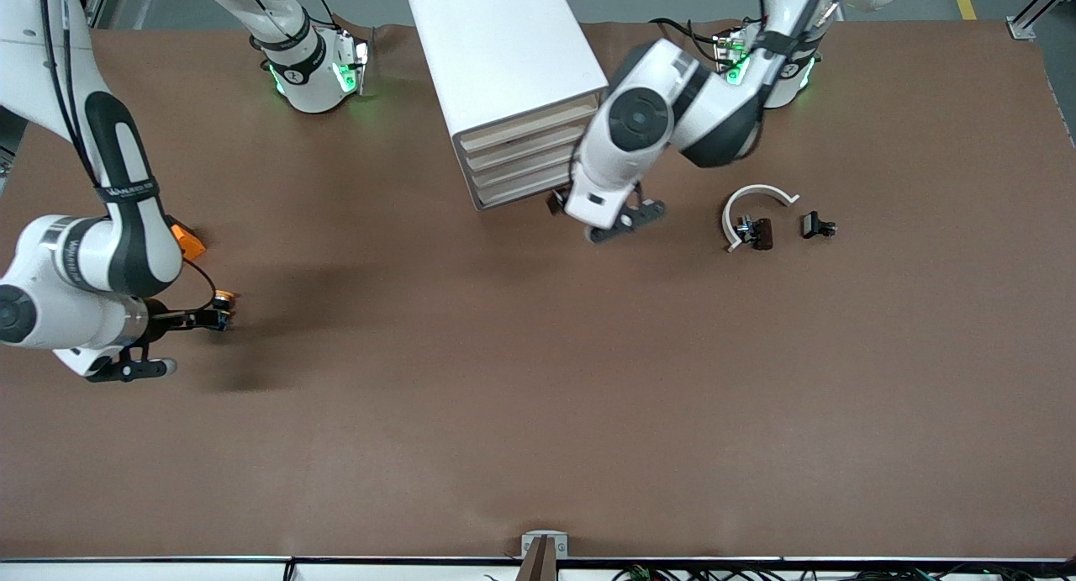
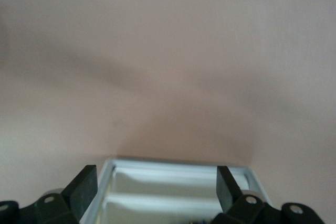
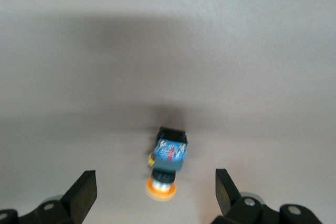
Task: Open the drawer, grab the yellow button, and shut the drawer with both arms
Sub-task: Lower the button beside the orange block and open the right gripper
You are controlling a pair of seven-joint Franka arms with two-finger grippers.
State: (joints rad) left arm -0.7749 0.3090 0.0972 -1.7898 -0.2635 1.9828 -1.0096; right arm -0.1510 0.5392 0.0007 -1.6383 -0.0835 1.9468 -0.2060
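The button (image 1: pixel 223 298), with an orange cap on a black-blue body, lies on the table near the right arm's end. My right gripper (image 1: pixel 204 318) is open just beside it, low over the table. In the right wrist view the button (image 3: pixel 168 158) lies free between the open fingers (image 3: pixel 84 192), touching neither. The white cabinet (image 1: pixel 504 51) stands at the back middle. My left gripper (image 1: pixel 557 201) is open high up at the front of the cabinet. In the left wrist view the cabinet's front rim (image 2: pixel 178 164) and its drawer fronts show between the fingers (image 2: pixel 85 187).
An orange block (image 1: pixel 190 241) lies by the right arm's forearm. Two small black clips (image 1: pixel 756 231) (image 1: pixel 816 225) and a white arc (image 1: pixel 756 196) lie toward the left arm's end of the table. The table's front edge has a metal bracket (image 1: pixel 544 547).
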